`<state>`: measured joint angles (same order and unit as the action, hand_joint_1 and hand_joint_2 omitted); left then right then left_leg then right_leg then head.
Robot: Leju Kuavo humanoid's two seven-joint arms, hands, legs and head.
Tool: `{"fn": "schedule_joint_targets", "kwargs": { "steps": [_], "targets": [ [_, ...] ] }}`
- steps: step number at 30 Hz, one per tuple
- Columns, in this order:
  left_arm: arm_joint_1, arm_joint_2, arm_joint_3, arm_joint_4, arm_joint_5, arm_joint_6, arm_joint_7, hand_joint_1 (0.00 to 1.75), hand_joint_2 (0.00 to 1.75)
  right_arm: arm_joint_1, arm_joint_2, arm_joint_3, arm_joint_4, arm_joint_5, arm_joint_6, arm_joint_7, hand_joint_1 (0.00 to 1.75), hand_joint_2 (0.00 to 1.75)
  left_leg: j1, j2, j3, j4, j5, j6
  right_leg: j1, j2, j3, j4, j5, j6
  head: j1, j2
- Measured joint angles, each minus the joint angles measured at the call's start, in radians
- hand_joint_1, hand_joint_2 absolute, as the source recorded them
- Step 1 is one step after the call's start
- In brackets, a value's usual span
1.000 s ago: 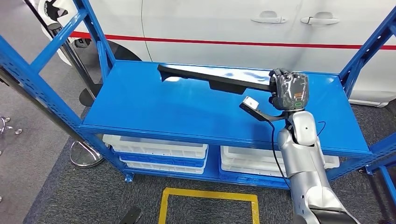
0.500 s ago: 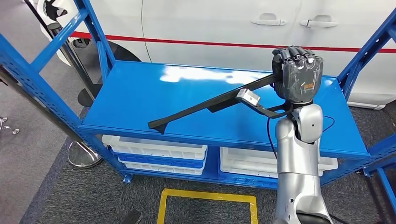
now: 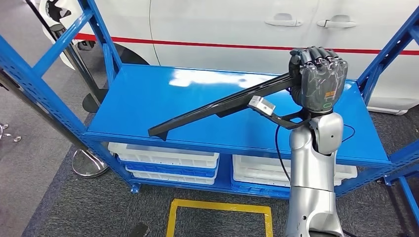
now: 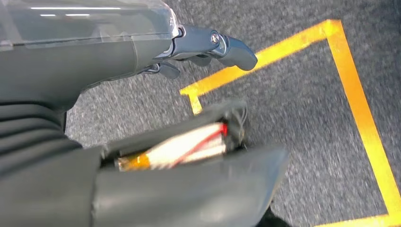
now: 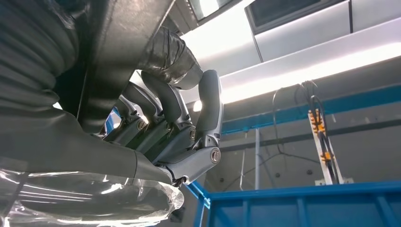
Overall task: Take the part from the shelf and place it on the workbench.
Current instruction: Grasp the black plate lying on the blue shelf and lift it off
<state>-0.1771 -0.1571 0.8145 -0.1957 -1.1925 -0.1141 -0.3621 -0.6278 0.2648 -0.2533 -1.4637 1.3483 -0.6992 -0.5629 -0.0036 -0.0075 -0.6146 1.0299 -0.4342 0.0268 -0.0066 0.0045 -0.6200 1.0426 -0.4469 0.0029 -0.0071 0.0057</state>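
The part [image 3: 217, 106] is a long, thin black bar with a small block under its middle. My right hand [image 3: 318, 79] grips its right end, raised above the right side of the blue shelf [image 3: 143, 108]. The bar slopes down to the left, and its free end hangs over the shelf's front edge. In the right wrist view the fingers [image 5: 179, 127] curl around the dark part [image 5: 123, 42]. In the left wrist view my left hand [image 4: 142, 52] hangs over the grey floor, holding nothing, fingers apart.
White bins [image 3: 168, 160] sit on the lower shelf level. Blue uprights [image 3: 385, 54] frame the shelf's ends. A white car [image 3: 222, 24] stands close behind it. Yellow tape [image 3: 220, 207] marks a square on the floor in front.
My right hand has risen with the part. The bar's free end has swung from the back left of the shelf toward its front edge and lifted off the surface.
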Motion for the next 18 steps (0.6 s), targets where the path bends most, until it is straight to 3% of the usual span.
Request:
{"fn": "schedule_joint_targets", "kwargs": {
  "steps": [2, 3, 5, 7, 8, 9, 11, 13, 16, 18],
  "targets": [
    [0.001, 0.0, 0.0, 0.0, -0.003, 0.002, -0.004, 0.0, 1.75, 0.003, 0.011, 0.002, -0.013, -0.014, 0.0, -0.008, 1.75, 1.75, 0.003, 0.001, -0.007, 0.021, -0.018, -0.01, -0.003, -0.001, 0.004, -0.007, 0.004, -0.011, 0.0, 0.0],
    [0.002, 0.0, 0.0, 0.0, -0.007, 0.004, -0.006, 0.0, 1.75, 0.005, 0.016, 0.005, -0.02, -0.024, 0.0, -0.012, 1.75, 1.75, 0.004, 0.001, -0.022, 0.054, -0.04, -0.015, -0.004, -0.003, 0.006, -0.01, 0.005, -0.016, 0.0, 0.0],
    [0.005, 0.0, 0.0, 0.0, -0.019, 0.01, -0.008, 0.0, 1.75, 0.01, 0.027, 0.017, -0.031, -0.042, 0.0, -0.019, 1.75, 1.75, 0.008, 0.001, -0.073, 0.168, -0.099, -0.023, -0.004, -0.004, 0.007, -0.011, 0.005, -0.022, 0.0, 0.0],
    [0.01, 0.0, -0.002, 0.0, -0.035, 0.021, -0.007, 0.0, 1.75, 0.021, 0.034, 0.031, -0.038, -0.049, 0.0, -0.022, 1.75, 1.75, 0.012, 0.001, -0.114, 0.253, -0.124, -0.028, -0.003, -0.005, 0.007, -0.011, 0.004, -0.023, 0.0, 0.0],
    [0.013, 0.0, -0.005, 0.0, -0.041, 0.028, -0.006, 0.0, 1.75, 0.028, 0.036, 0.039, -0.042, -0.05, 0.0, -0.022, 1.75, 1.75, 0.013, 0.002, -0.114, 0.252, -0.111, -0.029, -0.002, -0.005, 0.007, -0.01, 0.004, -0.023, 0.0, 0.0],
    [0.015, 0.0, -0.01, 0.0, -0.047, 0.034, -0.005, 0.0, 1.75, 0.036, 0.037, 0.049, -0.048, -0.051, 0.0, -0.021, 1.75, 1.75, 0.015, 0.002, -0.097, 0.215, -0.084, -0.029, -0.002, -0.004, 0.008, -0.009, 0.003, -0.023, 0.0, 0.0],
    [0.018, 0.001, -0.019, 0.0, -0.054, 0.046, -0.002, 0.0, 1.75, 0.047, 0.04, 0.075, -0.061, -0.055, 0.0, -0.016, 1.75, 1.75, 0.017, 0.002, -0.038, 0.09, -0.027, -0.025, -0.003, -0.003, 0.008, -0.006, 0.001, -0.019, 0.0, 0.0],
    [0.019, 0.001, -0.023, 0.0, -0.051, 0.051, -0.001, 0.0, 1.75, 0.053, 0.043, 0.102, -0.07, -0.064, 0.0, -0.006, 1.75, 1.75, 0.012, 0.001, -0.001, 0.011, -0.007, -0.017, -0.002, -0.002, 0.005, -0.002, -0.001, -0.01, 0.0, 0.0],
    [0.031, 0.001, -0.024, 0.0, -0.035, 0.054, -0.004, 0.0, 1.75, 0.069, 0.044, 0.139, -0.074, -0.088, 0.0, 0.008, 1.75, 1.75, 0.008, -0.001, 0.003, 0.002, 0.0, -0.003, -0.003, -0.002, 0.003, -0.003, 0.001, 0.005, 0.0, 0.0],
    [0.036, 0.001, -0.022, 0.0, -0.019, 0.054, -0.004, 0.0, 1.75, 0.078, 0.044, 0.164, -0.074, -0.104, 0.0, 0.009, 1.75, 1.75, 0.011, 0.001, 0.003, -0.007, 0.009, 0.009, -0.003, -0.002, -0.006, 0.024, -0.028, 0.012, 0.0, 0.0]
  ]
}}
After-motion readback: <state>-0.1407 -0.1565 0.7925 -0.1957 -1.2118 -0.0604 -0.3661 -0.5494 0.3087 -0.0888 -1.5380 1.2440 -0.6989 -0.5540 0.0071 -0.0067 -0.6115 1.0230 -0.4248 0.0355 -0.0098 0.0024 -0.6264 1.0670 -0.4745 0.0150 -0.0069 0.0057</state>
